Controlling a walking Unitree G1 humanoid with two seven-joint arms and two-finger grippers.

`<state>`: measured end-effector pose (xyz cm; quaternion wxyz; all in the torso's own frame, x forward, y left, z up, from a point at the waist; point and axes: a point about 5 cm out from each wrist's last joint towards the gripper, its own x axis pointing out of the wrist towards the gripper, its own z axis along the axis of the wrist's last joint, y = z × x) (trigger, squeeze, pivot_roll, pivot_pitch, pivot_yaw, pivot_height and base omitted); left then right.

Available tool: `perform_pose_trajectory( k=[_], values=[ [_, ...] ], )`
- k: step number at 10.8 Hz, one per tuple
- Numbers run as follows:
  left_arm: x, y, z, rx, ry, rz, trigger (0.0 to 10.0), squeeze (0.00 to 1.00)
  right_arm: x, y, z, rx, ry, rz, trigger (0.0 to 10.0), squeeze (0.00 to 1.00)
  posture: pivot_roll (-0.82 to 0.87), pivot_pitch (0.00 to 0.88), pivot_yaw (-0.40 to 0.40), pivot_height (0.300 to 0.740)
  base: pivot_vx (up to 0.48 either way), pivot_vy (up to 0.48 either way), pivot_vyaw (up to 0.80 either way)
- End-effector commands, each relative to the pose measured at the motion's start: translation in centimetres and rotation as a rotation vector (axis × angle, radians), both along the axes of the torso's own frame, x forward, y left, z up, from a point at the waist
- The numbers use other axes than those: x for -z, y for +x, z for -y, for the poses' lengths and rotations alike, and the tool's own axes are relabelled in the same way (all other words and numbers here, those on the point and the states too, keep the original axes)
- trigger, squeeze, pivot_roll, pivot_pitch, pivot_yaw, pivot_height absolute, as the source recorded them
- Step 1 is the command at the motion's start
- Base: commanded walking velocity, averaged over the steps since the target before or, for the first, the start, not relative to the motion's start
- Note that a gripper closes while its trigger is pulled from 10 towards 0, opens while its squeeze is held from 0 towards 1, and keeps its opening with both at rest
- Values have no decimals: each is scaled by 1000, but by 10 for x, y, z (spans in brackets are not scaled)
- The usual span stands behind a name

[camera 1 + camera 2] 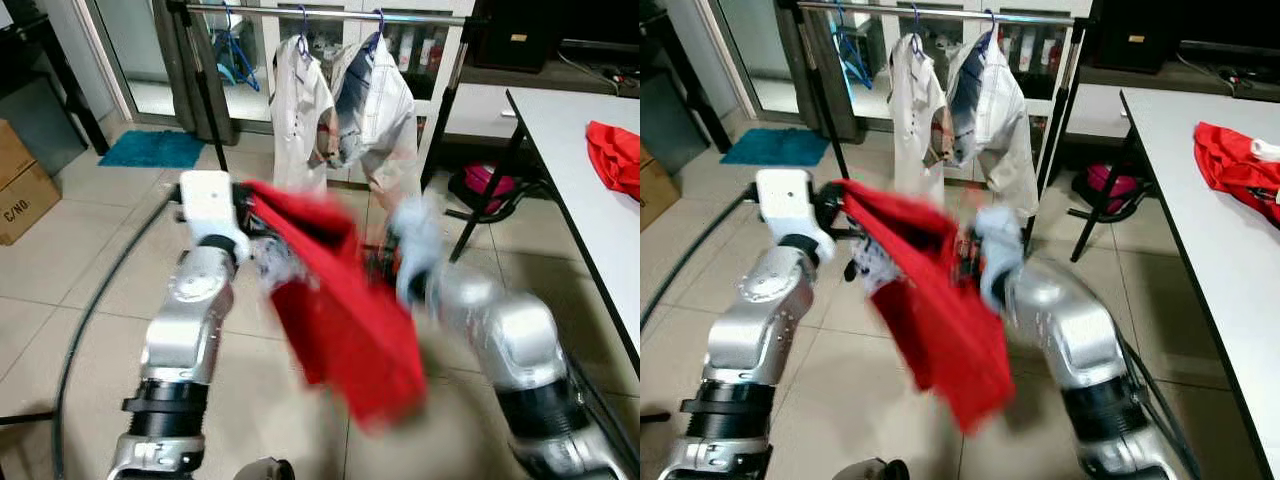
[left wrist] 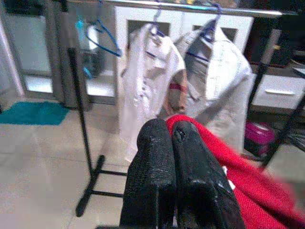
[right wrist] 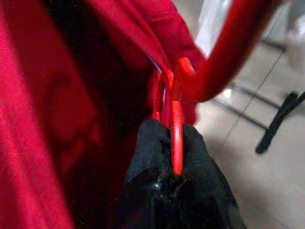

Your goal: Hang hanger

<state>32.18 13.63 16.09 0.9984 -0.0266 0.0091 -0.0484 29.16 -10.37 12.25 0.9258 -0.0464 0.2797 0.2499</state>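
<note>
Your right gripper [image 3: 174, 143] has its jaws clenched on the red hanger [image 3: 177, 133], whose hook curves up past the fingertips. Your left gripper [image 2: 172, 138], jaws pressed together, pinches the red garment's [image 1: 340, 310] edge. Straight ahead and above both stands the clothes rail [image 1: 330, 12], two shirts [image 1: 345, 115] hung there.

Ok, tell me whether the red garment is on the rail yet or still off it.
Off it. The red garment hangs between the two grippers, short of the rail; the right gripper is shut on its red hanger.
</note>
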Motion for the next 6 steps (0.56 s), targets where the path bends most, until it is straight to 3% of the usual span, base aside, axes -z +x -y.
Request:
perform_pose_trajectory(
  k=[1, 3, 4, 6],
  values=[
    [-6, 2, 2, 18, 6, 17, 0, 0, -4, -4, 1, -38, -27, 9, 10000, 0, -171, 0, 42, 740, 0, 0, 0],
    [9, -1, 12, 107, 26, -70, 0, 0, -25, -3, -5, -91, 102, 81, 10000, 0, -174, 0, 43, 740, 0, 0, 0],
    [14, -4, 18, 161, 37, -95, 0, 0, -32, 4, 1, -4, 156, 100, 10000, 0, -180, 0, 44, 740, 0, 0, 0],
    [11, -15, 41, 351, 1, -88, 0, 0, -31, 23, 23, 254, 171, 120, 10000, 0, -171, 0, 40, 740, 0, 0, 0]
  ],
)
